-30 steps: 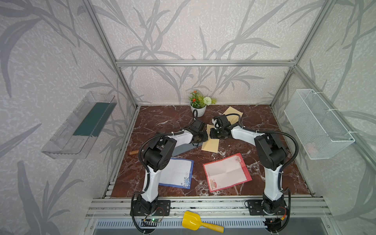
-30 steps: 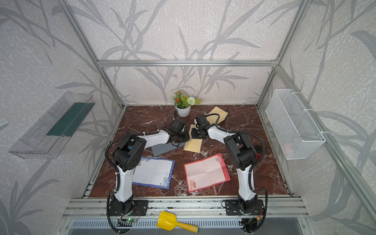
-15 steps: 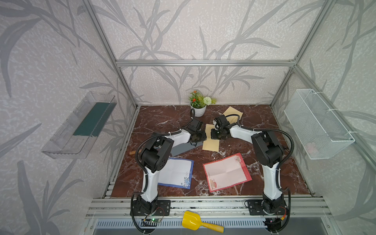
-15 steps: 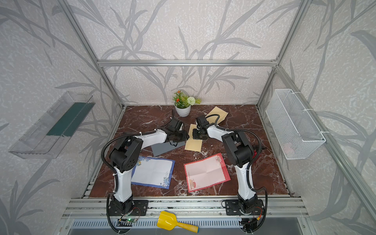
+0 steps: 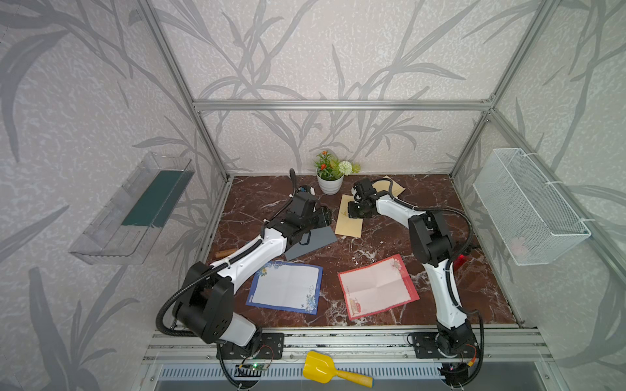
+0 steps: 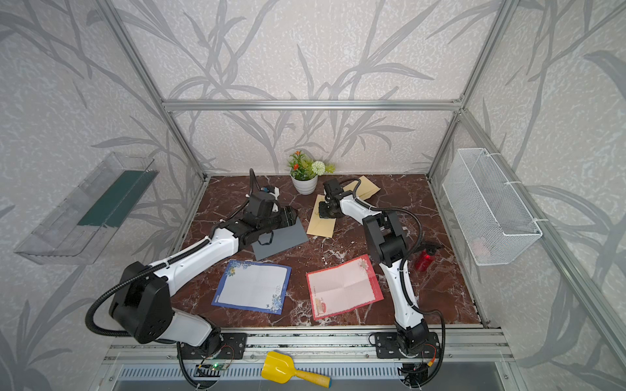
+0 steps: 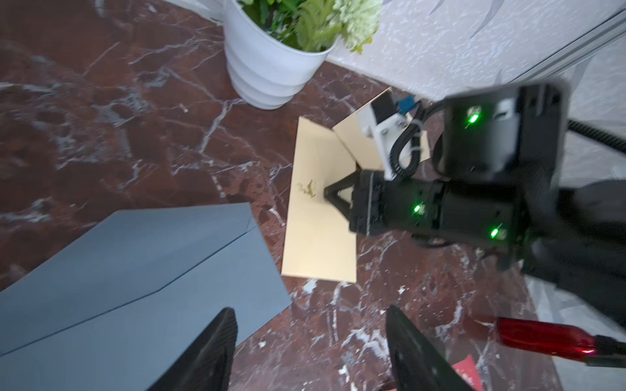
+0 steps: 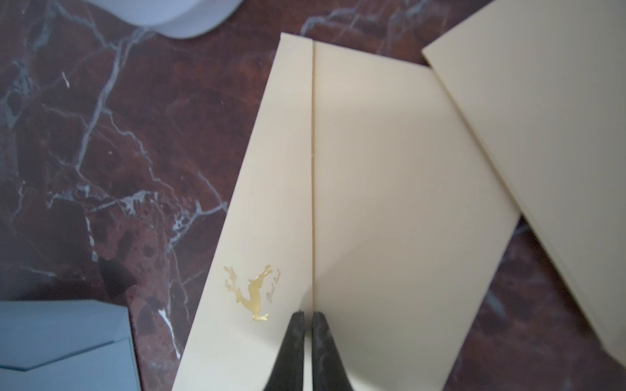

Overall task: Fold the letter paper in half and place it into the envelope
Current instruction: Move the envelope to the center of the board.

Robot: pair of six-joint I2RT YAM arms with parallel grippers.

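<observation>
On the dark marble table (image 5: 257,203), near edge: two letter sheets lying flat, unfolded and well apart. The blue-edged sheet (image 5: 286,287) is on the left arm's side, the red-edged sheet (image 5: 377,287) on the right arm's; the red one shows crease lines. Neither is folded in half yet, and no arm touches either.

Further back, centre: grey envelope (image 5: 313,238), flap side up, partly under the left arm. Just beside it lies the cream envelope (image 5: 349,225) w/ a gold deer mark. A second cream envelope (image 8: 542,118) touches or overlaps its edge.

Left pincer (image 7: 310,348): jaws wide open, empty, above the grey envelope's corner & bare table. Right pincer (image 8: 308,345): jaws closed, tips down on the cream envelope at the flap seam; whether they nip the flap edge can't be told.

Handling (est.): the sheets are light, thin & limp and lie flush w/ the table, so a corner or short edge is prob. the place to take hold. A careless pull would skew the fold. The envelopes look stiffer; hold at the flap.
</observation>
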